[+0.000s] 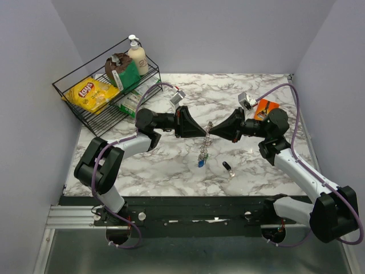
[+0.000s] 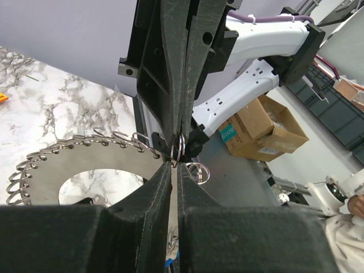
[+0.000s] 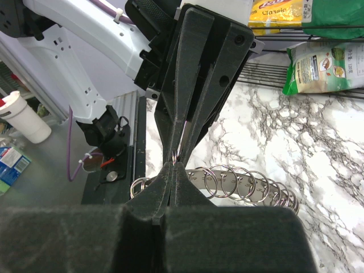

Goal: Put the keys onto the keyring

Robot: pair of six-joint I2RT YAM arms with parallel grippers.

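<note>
The keyring [image 1: 205,144], a flat grey toothed ring with small split rings along its rim, hangs on edge above the table's middle. My left gripper [image 1: 201,132] and right gripper [image 1: 215,130] meet tip to tip at its top. In the left wrist view my gripper [image 2: 173,164] is shut on a small split ring at the rim of the keyring [image 2: 68,165]. In the right wrist view my gripper [image 3: 175,164] is shut on the rim of the keyring [image 3: 256,189]. The blue key [image 1: 201,163] is at the ring's bottom. The black key [image 1: 228,168] lies on the table. The red key is out of view.
A black wire basket [image 1: 67,85] stands at the back left with a yellow chips bag [image 1: 91,94], a green packet and a lotion bottle [image 1: 137,56]. An orange object [image 1: 266,107] lies at the back right behind my right arm.
</note>
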